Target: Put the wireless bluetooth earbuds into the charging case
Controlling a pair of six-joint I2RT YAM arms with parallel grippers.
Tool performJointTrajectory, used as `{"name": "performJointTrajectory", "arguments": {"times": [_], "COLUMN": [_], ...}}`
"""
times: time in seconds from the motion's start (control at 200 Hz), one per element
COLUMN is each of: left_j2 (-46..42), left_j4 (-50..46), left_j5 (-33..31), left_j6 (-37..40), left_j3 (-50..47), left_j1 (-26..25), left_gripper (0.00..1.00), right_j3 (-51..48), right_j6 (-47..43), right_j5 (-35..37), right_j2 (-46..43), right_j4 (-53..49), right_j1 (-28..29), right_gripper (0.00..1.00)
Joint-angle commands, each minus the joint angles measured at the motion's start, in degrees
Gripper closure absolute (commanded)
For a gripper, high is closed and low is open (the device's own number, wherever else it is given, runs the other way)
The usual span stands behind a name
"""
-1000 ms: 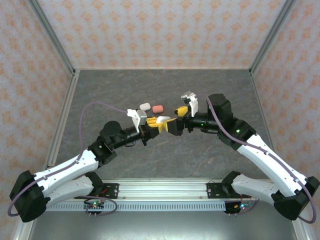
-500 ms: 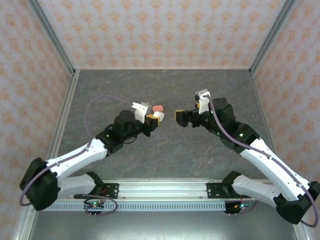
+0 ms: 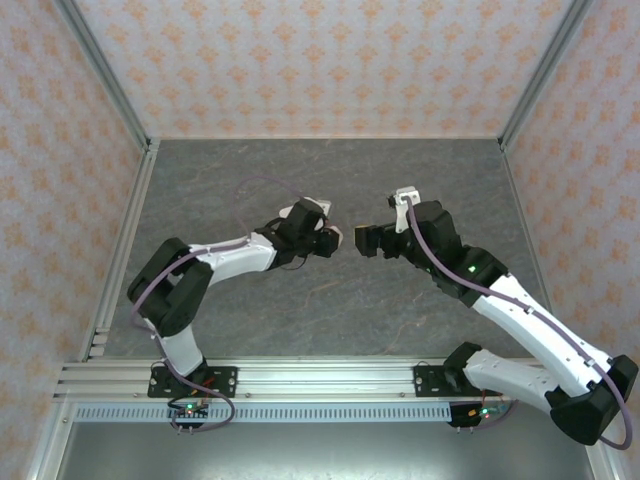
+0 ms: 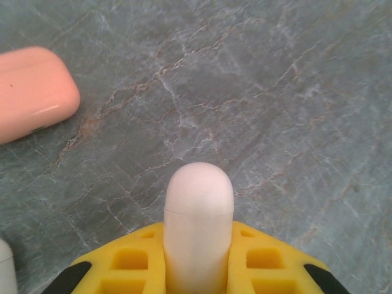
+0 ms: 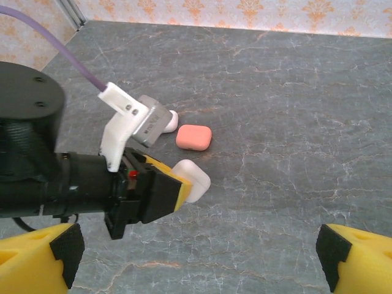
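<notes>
Now that the arms have drawn apart, you have the left gripper [image 5: 173, 188] clenched on the rounded white plastic charging case [image 4: 198, 226] near the coral-pink case [image 4: 30, 92], the right gripper [image 3: 361, 240] wide and empty, so insertion probably waits.

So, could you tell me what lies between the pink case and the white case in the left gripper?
Nothing but bare grey tabletop, as the left wrist view shows, between the pink case and the white case held in the left gripper.
</notes>
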Motion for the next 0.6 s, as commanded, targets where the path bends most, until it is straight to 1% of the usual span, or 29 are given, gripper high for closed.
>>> {"name": "performJointTrajectory", "arguments": {"times": [0.0, 0.27, 0.37, 0.485, 0.596], "left_j2": [1.4, 4.3, 4.8, 5.2, 5.3], "left_j4": [-2.2, -2.9, -3.2, -3.6, -4.0], "left_j5": [-2.3, -3.5, -4.3, -4.9, -5.4], "left_j6": [-2.2, -3.2, -3.6, -3.7, -3.7], "left_j3": [2.8, 4.0, 3.9, 4.0, 4.0], "left_j1": [0.2, 0.4, 0.6, 0.6, 0.6], "left_gripper": [1.0, 1.0, 0.88, 0.86, 0.79], "right_j3": [-1.0, -1.4, -1.2, -0.7, -0.3], "right_j6": [-0.5, -1.2, -1.4, -1.7, -1.8], "right_j5": [1.8, 1.9, 1.5, 1.1, 1.7], "right_j2": [0.1, 1.3, 1.8, 2.3, 2.5], "right_j4": [-0.8, -0.7, -0.7, -1.0, -1.7], "right_j1": [0.0, 0.0, 0.0, 0.0, 0.0], "right_gripper": [0.01, 0.01, 0.01, 0.01, 0.01]}}
